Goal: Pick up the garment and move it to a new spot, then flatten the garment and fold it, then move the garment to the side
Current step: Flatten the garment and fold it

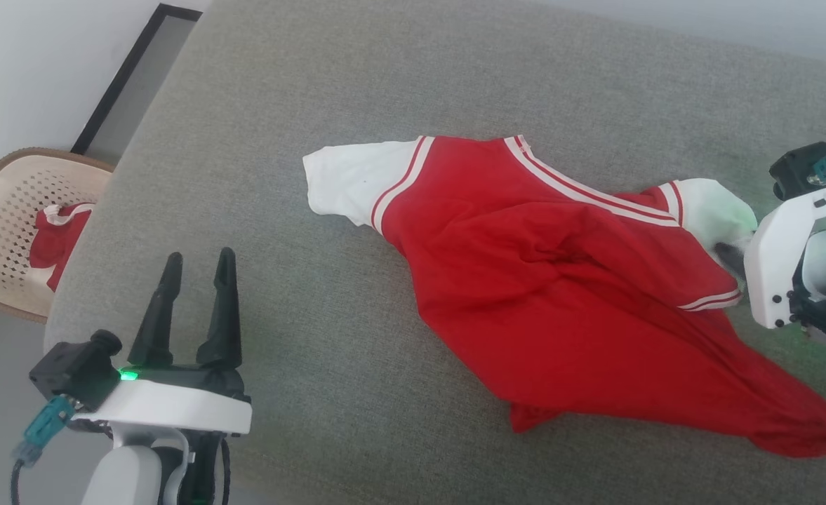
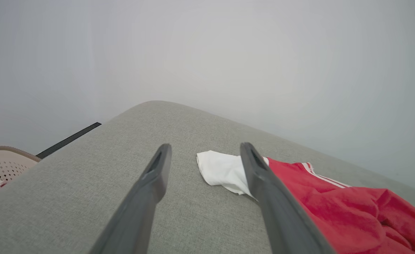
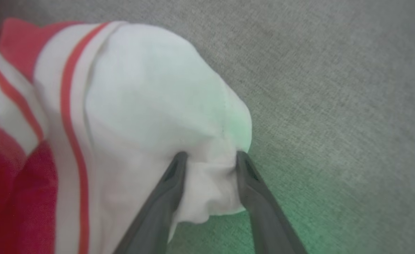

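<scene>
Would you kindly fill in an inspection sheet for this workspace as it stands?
Surface: grey woven upholstery.
Job's things: red jersey, lying crumpled and unfolded.
Clutter: beige perforated basket beside the surface, holding a red-and-white cloth.
Tools: left tool open, above bare upholstery; right tool with fingers astride the jersey's white sleeve, grip unclear.
Cables: teal-plugged cable at the left wrist.
Surroundings: white wall, black skirting strip.
</scene>
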{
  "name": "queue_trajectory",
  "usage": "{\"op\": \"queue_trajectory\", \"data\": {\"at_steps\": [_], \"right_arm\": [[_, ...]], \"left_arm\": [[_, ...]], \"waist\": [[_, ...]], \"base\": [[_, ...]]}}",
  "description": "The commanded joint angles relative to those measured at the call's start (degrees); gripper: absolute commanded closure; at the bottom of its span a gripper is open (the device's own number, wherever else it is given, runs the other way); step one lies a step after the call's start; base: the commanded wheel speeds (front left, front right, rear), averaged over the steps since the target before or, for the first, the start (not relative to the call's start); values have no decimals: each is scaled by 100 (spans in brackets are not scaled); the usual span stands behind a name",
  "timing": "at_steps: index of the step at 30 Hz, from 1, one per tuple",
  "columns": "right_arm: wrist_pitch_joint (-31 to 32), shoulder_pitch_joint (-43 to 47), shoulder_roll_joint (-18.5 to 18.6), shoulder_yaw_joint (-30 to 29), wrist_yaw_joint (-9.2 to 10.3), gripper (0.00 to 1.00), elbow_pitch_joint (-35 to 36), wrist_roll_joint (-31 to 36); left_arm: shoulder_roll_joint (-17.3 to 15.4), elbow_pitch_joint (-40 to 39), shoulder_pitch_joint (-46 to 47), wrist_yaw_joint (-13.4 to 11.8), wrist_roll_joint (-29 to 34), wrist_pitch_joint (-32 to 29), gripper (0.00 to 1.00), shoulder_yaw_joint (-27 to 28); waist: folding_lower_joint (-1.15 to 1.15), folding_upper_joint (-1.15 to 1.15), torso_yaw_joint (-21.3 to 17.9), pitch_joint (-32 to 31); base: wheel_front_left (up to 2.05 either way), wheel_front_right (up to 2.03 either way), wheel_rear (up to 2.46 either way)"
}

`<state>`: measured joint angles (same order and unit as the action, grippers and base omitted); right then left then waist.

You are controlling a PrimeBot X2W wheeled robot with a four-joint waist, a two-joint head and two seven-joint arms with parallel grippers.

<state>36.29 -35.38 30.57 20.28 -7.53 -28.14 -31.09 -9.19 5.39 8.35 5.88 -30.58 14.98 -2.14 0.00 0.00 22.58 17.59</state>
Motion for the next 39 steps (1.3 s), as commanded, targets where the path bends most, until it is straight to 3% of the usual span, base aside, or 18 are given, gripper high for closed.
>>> {"op": "queue_trajectory", "data": {"at_steps": [1,9,20,25,29,30,31,32,33,39], "right_arm": [[137,248,-66,182,8,100,-273,-31],[-20,183,142,141,6,100,-50,-225],[366,745,476,-376,5,100,872,-401],[448,1178,426,-736,5,100,1164,-351],[351,1435,179,-1023,5,100,1119,-248],[332,1468,117,-1053,5,90,1042,-244],[284,1482,25,-1073,5,64,967,-246],[221,1473,-39,-1110,4,10,882,-201],[185,1461,-97,-1120,5,0,798,-169],[-85,1302,-294,-1161,5,0,754,-120]], "left_arm": [[50,-31,-57,49,156,23,0,88],[260,-23,-339,159,457,24,0,568],[-22,-188,-568,161,443,24,0,740],[-77,-190,-583,161,400,25,0,721],[-78,-147,-481,162,346,25,0,689],[-92,-125,-457,162,347,25,0,682],[-98,-105,-440,162,338,25,0,673],[-120,-80,-425,162,328,24,0,639],[-149,-55,-405,162,330,25,0,611],[-460,133,-217,162,144,24,0,393]], "waist": [[0,0,6,-19],[0,0,-280,-275],[0,0,-1062,-724],[0,0,-1197,-767],[0,0,-1244,-746],[0,0,-1249,-741],[0,0,-1254,-740],[0,0,-1255,-742],[0,0,-1256,-745],[0,0,-1360,-777]], "base": [[0,0,0],[0,0,0],[0,0,0],[0,0,0],[0,0,0],[0,0,0],[0,0,0],[0,0,0],[0,0,0],[0,0,0]]}}
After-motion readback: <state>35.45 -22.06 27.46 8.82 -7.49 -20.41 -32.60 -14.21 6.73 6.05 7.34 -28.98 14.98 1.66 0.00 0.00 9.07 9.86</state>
